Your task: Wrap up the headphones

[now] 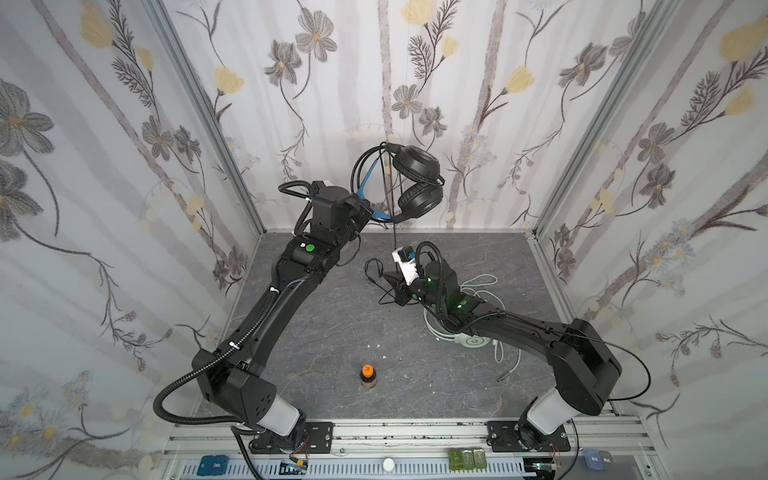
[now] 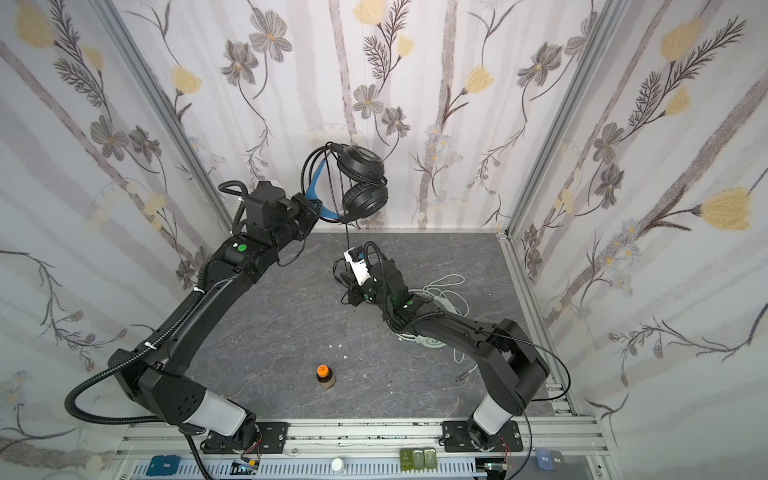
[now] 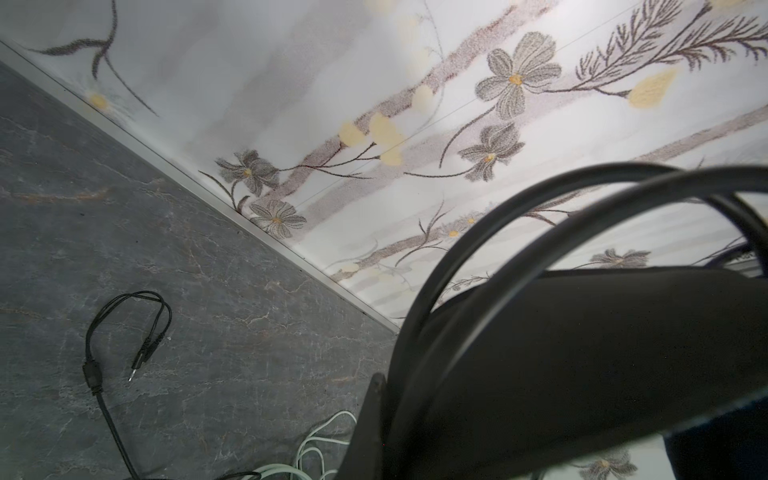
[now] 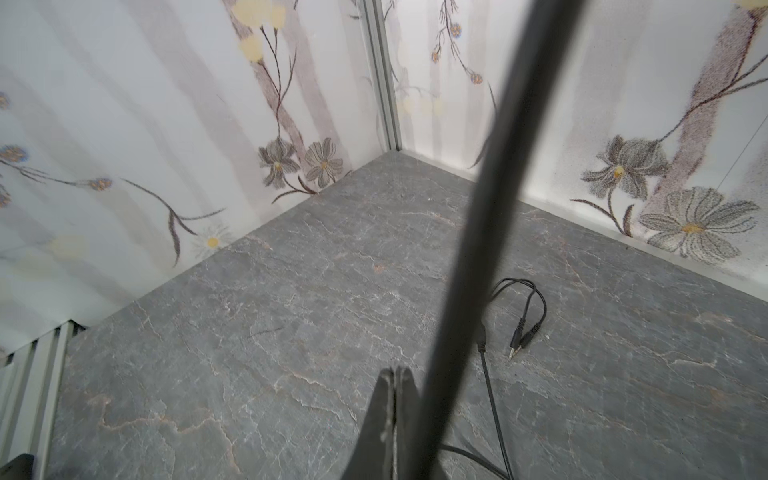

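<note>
**Black headphones (image 1: 417, 166) aloft, mint green headphones (image 1: 473, 341) on the table (image 1: 316, 332)**

The left gripper (image 1: 368, 212) is clamped on the blue inner headband and holds the black set up near the back wall. Its black cable (image 1: 394, 237) drops to the table and ends in 2 plugs (image 4: 521, 336). The right gripper (image 4: 392, 374), jaws pressed together, sits just beside that cable. The mint set lies under the right arm. An orange-capped bottle (image 1: 368, 376) stands nearer the front.

orange-capped bottle (image 1: 368, 376) upright on grey marbled tabletop (image 1: 316, 345), floral walls (image 1: 415, 62) around
</note>
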